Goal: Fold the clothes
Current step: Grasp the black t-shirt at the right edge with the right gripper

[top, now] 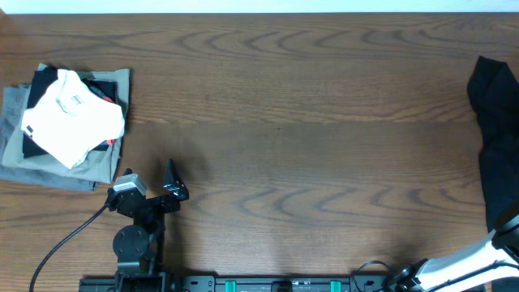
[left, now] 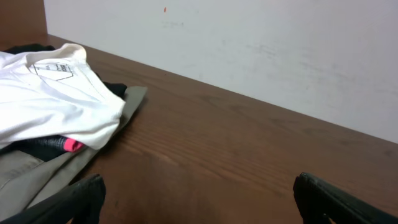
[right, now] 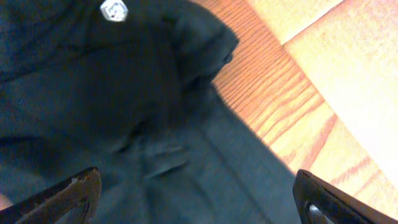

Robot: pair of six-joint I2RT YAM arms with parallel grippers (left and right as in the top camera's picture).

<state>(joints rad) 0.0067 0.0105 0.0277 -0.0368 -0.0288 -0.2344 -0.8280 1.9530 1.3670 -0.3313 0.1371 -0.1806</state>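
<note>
The clothes, a black T-shirt (top: 496,122), lie crumpled at the table's far right edge, partly cut off by the frame. In the right wrist view the black fabric (right: 124,112) fills most of the picture, with a small pale label (right: 114,10) near the top. My right gripper (right: 199,200) hangs open just above the fabric, one finger on each side and nothing pinched. Its white arm (top: 478,255) comes in at the lower right. My left gripper (top: 175,183) rests open over bare wood at the lower left, far from the T-shirt; its fingertips (left: 81,194) hold nothing.
A stack of folded garments sits at the left: a white one (top: 73,118) (left: 50,99) on top of a grey-olive one (top: 49,162) (left: 37,177). A pale wall (left: 249,50) runs behind the wooden table (top: 292,138). A black cable (top: 61,243) trails from the left arm.
</note>
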